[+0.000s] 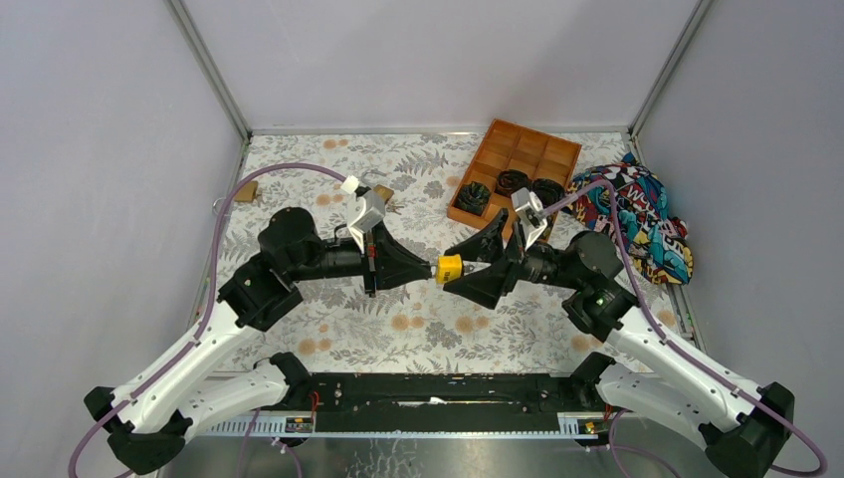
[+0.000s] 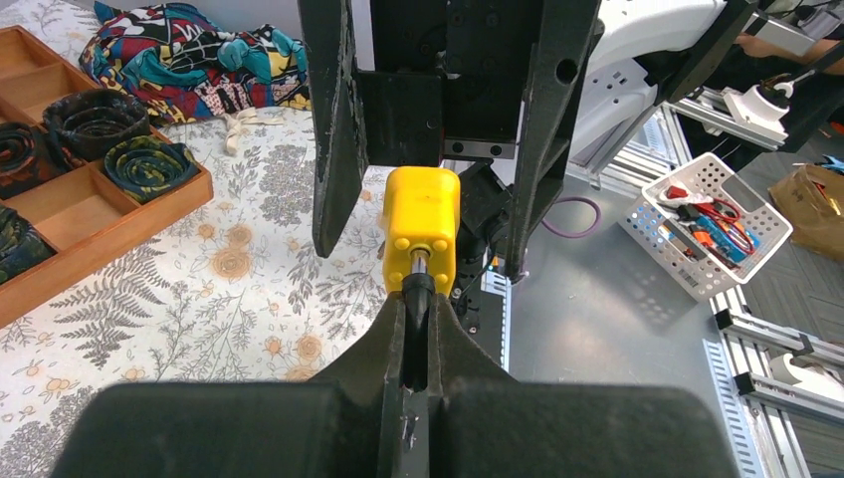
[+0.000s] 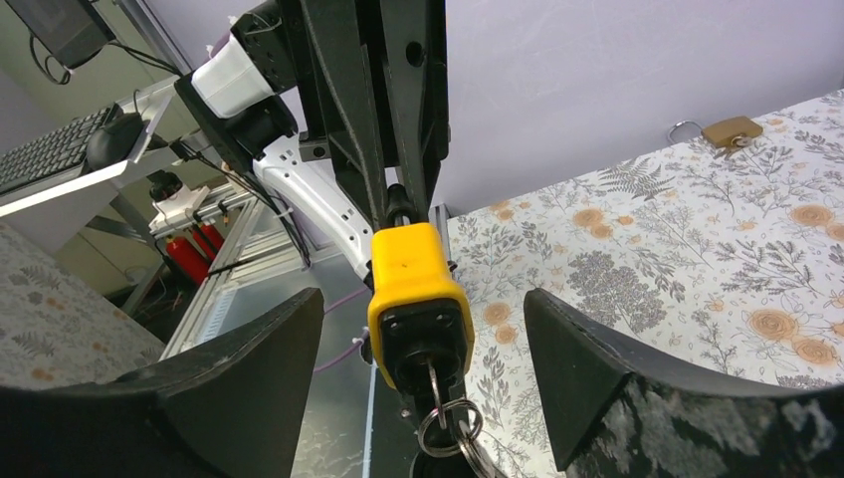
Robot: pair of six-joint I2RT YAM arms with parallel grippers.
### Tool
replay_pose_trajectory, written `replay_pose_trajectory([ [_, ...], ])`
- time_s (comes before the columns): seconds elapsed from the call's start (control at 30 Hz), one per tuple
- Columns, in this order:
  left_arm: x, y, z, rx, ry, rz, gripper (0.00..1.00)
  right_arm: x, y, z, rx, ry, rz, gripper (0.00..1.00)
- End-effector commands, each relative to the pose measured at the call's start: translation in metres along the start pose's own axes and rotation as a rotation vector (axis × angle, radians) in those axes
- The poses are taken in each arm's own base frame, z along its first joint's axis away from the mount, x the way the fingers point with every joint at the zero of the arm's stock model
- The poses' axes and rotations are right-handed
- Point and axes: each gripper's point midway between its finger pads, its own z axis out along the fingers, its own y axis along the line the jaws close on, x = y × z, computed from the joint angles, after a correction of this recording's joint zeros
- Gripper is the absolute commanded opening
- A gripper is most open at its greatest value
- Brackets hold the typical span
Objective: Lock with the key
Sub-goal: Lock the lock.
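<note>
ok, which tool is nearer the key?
Right. The right tool is open, straddling the lock at its key end, with the key between its fingers. The left tool is shut on the shackle at the lock's far end.

Padlock (image 1: 450, 268) between left claw (image 1: 431, 269) and right claw (image 1: 462, 270), tray (image 1: 527, 149) behind right claw, cloth (image 1: 637, 214) right of tray

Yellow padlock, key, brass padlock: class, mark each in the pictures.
yellow padlock (image 3: 413, 289): right wrist view, its yellow body.
key (image 3: 433, 378): right wrist view, shank under the keyhole.
brass padlock (image 3: 730, 130): right wrist view, its body.
</note>
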Motion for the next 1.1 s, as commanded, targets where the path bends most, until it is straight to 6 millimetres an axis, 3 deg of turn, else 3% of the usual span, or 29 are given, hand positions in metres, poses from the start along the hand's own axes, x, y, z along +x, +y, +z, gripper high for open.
replay_pose_trajectory([
  [0.0,-0.029,-0.015,-0.003,0.064,-0.113,0.054,0.00,-0.018,0.012,0.004,-0.055,-0.057,-0.032,0.79],
  [0.13,-0.029,-0.016,-0.002,0.069,-0.114,0.054,0.00,-0.024,0.013,0.009,-0.075,-0.081,-0.026,0.70],
  [0.33,-0.032,-0.018,-0.003,0.073,-0.120,0.058,0.00,-0.019,0.012,0.014,-0.089,-0.057,-0.012,0.44],
  [0.4,-0.032,-0.018,-0.003,0.074,-0.122,0.060,0.00,-0.019,0.011,0.013,-0.083,-0.063,-0.007,0.17],
  [0.47,-0.031,-0.018,-0.003,0.073,-0.120,0.056,0.00,-0.021,0.010,0.012,-0.068,-0.080,-0.004,0.01],
  [0.67,-0.023,-0.016,-0.004,0.069,-0.102,0.033,0.00,-0.034,0.007,0.006,0.001,-0.144,-0.006,0.00],
  [0.77,-0.019,-0.019,-0.005,0.084,-0.085,0.018,0.25,-0.038,0.010,0.004,-0.007,-0.152,-0.017,0.00],
  [0.83,-0.014,-0.019,-0.007,0.085,-0.067,0.015,0.35,-0.039,0.013,0.004,-0.016,-0.142,-0.023,0.00],
  [1.07,-0.003,-0.007,-0.016,0.012,-0.003,0.052,0.43,-0.044,0.023,0.005,-0.055,-0.096,-0.062,0.00],
])
